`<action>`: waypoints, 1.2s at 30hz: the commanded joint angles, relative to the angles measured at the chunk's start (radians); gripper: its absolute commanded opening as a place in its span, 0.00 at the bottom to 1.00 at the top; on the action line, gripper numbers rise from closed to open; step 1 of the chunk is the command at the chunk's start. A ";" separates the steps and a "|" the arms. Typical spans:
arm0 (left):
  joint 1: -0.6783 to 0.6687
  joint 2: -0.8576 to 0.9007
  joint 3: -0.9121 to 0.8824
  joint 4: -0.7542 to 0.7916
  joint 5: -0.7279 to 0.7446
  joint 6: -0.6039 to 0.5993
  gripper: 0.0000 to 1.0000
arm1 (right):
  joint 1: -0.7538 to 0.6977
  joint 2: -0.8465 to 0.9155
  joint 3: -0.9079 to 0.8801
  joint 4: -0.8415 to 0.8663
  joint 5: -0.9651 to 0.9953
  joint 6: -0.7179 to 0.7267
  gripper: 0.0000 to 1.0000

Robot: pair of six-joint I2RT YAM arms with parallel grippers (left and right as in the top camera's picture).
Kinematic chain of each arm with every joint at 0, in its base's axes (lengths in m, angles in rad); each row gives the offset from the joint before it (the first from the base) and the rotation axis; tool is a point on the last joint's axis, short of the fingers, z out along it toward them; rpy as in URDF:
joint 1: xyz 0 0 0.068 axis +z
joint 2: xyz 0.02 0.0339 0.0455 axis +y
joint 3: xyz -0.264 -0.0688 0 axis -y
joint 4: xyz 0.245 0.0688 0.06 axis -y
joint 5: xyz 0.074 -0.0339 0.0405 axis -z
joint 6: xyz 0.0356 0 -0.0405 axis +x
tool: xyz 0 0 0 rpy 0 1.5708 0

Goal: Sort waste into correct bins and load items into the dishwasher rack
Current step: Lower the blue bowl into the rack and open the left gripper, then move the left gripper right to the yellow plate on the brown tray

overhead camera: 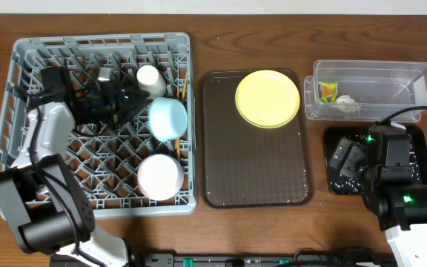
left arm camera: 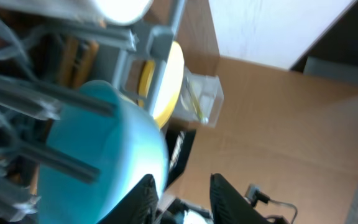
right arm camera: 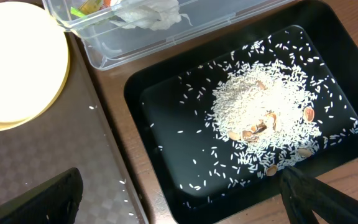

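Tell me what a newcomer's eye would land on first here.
The bright yellow plate stands out most, lying alone at the far end of the brown tray in the middle. Next comes the big grey rack on the left, holding a light blue dish, a white bowl and a white cup. On the right, a heap of white rice shows sharply against the black tray.

The plate (overhead camera: 267,98) is yellow, the serving tray (overhead camera: 256,170) brown, the dish (overhead camera: 167,119) light blue, the rack (overhead camera: 161,208) grey.
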 commanded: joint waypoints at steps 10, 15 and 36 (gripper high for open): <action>0.077 -0.142 0.008 0.019 -0.131 0.009 0.34 | -0.005 0.000 0.005 -0.001 0.014 -0.009 0.99; -0.059 -0.356 0.045 0.016 -0.428 -0.021 0.34 | -0.005 0.000 0.005 -0.001 0.014 -0.009 0.99; -1.007 -0.105 0.113 0.397 -1.517 -0.025 0.52 | -0.005 0.000 0.005 -0.001 0.014 -0.009 0.99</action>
